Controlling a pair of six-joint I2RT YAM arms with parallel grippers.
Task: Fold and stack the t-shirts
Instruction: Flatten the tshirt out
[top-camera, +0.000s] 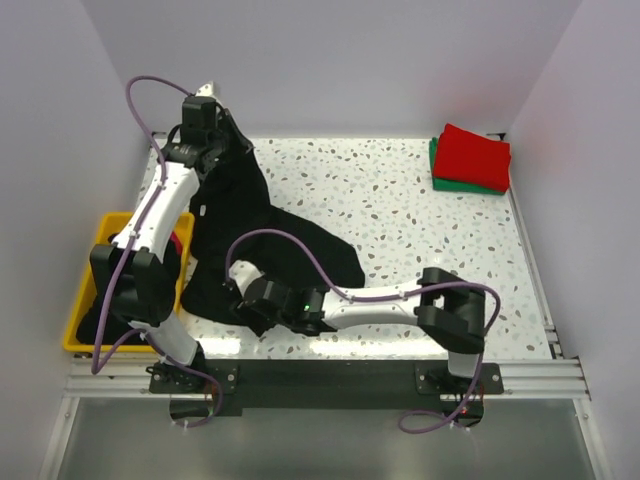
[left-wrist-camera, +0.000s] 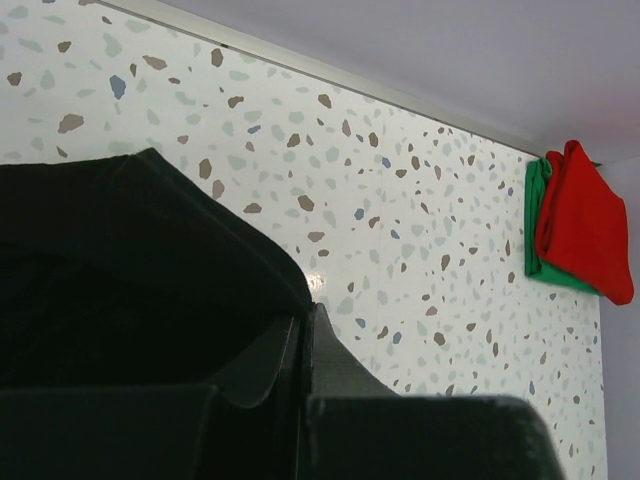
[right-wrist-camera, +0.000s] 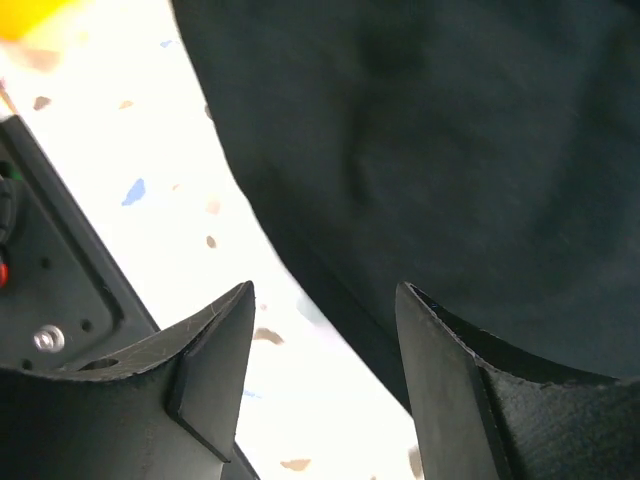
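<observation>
Top external view, from the left: a yellow bin (top-camera: 80, 310) is seen at the surface's (top-camera: 420, 230) left edge. Just beyond it, the left end effector (top-camera: 207, 118) is raised over the far-left corner. It is closed on a bunched edge of the black t-shirt (top-camera: 270, 235), and in the left wrist view dark cloth is seen pinched in its jaws.

From that pinch the shirt is draped down and toward the near edge, so its long axis runs from far-left to near-centre. Its lower part is spread on the surface, with one flap reaching out to the right.

The free near hem is the part the next move is judged to turn on, and the right arm is clearly the nearer one to it. The right end effector (right-wrist-camera: 325, 300) is low beside that hem with its fingers (right-wrist-camera: 215, 350) partly open and nothing gripped. In the right wrist view the shirt's edge is seen running diagonally ahead of the open jaws — cloth lies up and to the right, bare surface to the left. A short advance toward the cloth would be needed before any closing.

Well apart, at the far-right corner, a folded red t-shirt (top-camera: 475, 150) is stacked on a folded green t-shirt (top-camera: 440, 178).
</observation>
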